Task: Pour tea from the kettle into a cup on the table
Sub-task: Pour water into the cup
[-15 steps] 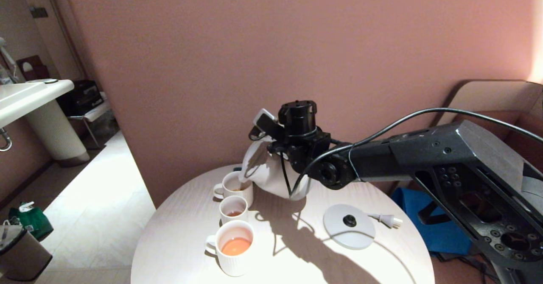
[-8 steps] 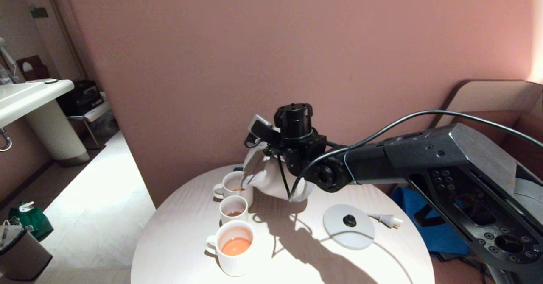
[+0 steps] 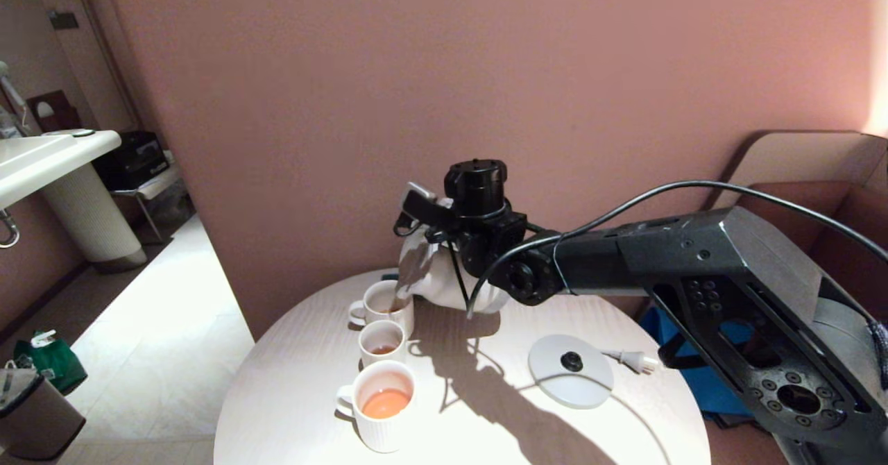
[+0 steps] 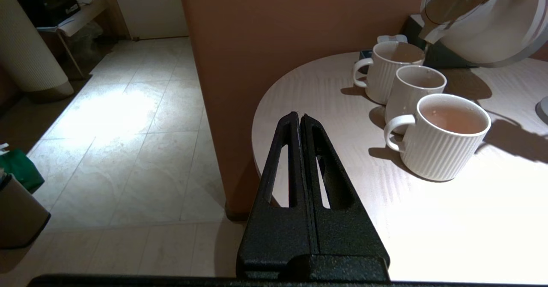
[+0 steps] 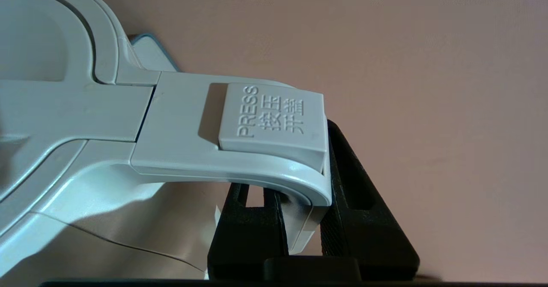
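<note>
The step in hand is the pouring itself. The right gripper [image 5: 299, 231] holds the kettle [image 3: 444, 281] by its handle [image 5: 239, 167], jaws pinching the handle just under the grey PRESS button [image 5: 272, 122]. The kettle hangs over the far part of the round worktop [image 3: 485, 423], tilted w/ the spout down to the left, directly above the far cup [image 3: 380, 305]. A thin brown line seems to run from spout to this cup, but I cannot tell for sure if it is tea or shadow.

Three white ribbed cups stand in a row, far to near. The near cup [image 3: 380, 406] has orange-red tea [image 3: 386, 402] approx. half up; the middle cup [image 3: 381, 343] has only a little; the far cup shows some brown at the bottom.

Next move, I judge: keep the spout over the far cup and the tilt steady until the level is enough, then turn the kettle upright w/o dripping and bring it to its round base [image 3: 570, 370], which lies right of the cups w/ the plug [image 3: 635, 361] beside it.

The kettle looks white, smooth plastic, big against the cups, lid closed.

The left gripper [image 4: 300, 120] is parked near the worktop's left edge, jaws pressed together, holding nothing.
</note>
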Motion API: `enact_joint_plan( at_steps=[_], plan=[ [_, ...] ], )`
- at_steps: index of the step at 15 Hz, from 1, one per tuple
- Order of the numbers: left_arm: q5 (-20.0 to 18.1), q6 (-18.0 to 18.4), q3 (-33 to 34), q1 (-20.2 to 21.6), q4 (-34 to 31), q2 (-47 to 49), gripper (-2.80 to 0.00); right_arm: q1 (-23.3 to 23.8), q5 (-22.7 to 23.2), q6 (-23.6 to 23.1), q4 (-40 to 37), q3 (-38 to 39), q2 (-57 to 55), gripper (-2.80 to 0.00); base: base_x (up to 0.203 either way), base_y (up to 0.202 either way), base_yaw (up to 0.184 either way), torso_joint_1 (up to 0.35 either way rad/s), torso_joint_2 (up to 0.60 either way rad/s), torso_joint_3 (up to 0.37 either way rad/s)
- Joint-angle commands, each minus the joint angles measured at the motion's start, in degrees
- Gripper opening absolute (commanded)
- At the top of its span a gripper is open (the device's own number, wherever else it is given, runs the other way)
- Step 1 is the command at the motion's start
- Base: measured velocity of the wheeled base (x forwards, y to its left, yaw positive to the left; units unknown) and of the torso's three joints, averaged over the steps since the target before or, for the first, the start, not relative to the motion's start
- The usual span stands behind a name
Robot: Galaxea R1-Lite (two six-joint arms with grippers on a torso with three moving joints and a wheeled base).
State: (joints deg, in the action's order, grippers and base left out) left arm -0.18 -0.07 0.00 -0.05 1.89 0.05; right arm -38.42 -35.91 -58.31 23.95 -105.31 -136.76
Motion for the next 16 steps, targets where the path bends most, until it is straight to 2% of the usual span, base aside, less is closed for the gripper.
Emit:
enact_joint_plan(
  at_steps=[1,6,11,16],
  plan=[
    [0.01,-0.01,0.00,0.05,0.04,0.04,-2.80,-0.07,-0.21,-1.68,0.22,-2.23,-1.42,-2.80,0.000,0.000,0.000,0.000,0.00,0.000],
    [0.01,-0.01,0.00,0.01,0.04,0.04,-2.80,-0.07,-0.21,-6.46,0.30,-5.96,-3.34,-2.80,0.000,0.000,0.000,0.000,0.00,0.000],
    [0.01,-0.01,0.00,-0.04,0.04,0.04,-2.80,-0.51,-0.21,-9.97,0.56,-5.96,-3.34,-2.80,0.000,0.000,0.000,0.000,0.00,0.000],
    [0.01,-0.01,0.00,0.05,0.04,0.04,-2.80,-1.30,-0.21,-10.89,0.57,-6.22,-3.45,-2.80,0.000,0.000,0.000,0.000,0.00,0.000]
  ],
)
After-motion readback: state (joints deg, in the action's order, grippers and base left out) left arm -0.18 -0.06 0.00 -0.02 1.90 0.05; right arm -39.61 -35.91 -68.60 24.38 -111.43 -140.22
